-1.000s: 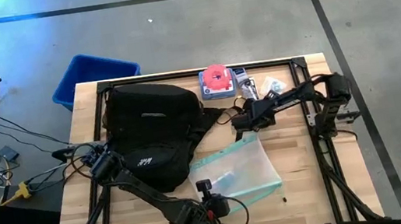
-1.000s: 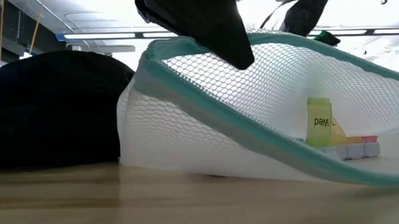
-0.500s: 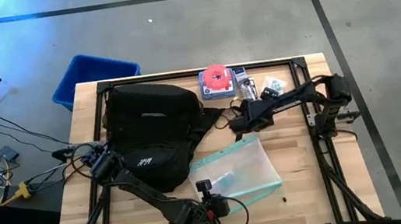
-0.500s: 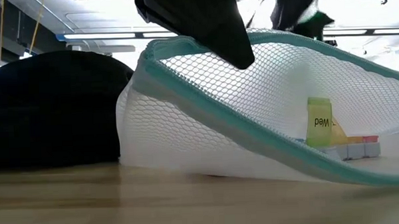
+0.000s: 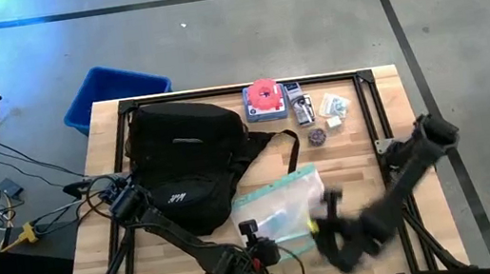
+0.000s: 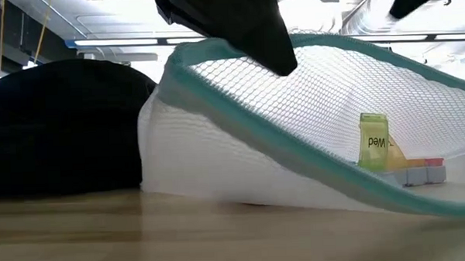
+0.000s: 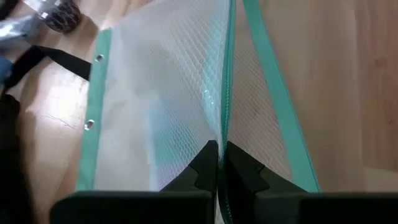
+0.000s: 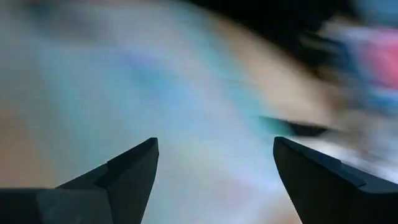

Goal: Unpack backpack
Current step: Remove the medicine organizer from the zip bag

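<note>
My one backpack (image 5: 186, 160), one mesh pouch (image 5: 289, 210) in left claw (image 7: 219, 163)'s pinch, right claw (image 8: 214, 168) agape nearby.

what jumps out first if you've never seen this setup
The black backpack fills the table's left half. Beside it, near the front edge, lies a teal-edged mesh pouch, with the left gripper shut on its zipper edge. The right gripper, fingers open, blurs at the pouch's right corner.

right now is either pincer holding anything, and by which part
The left pincer is shut on the mesh pouch, pinching its teal zipper edge at the near end. The right pincer is open and holds nothing.
</note>
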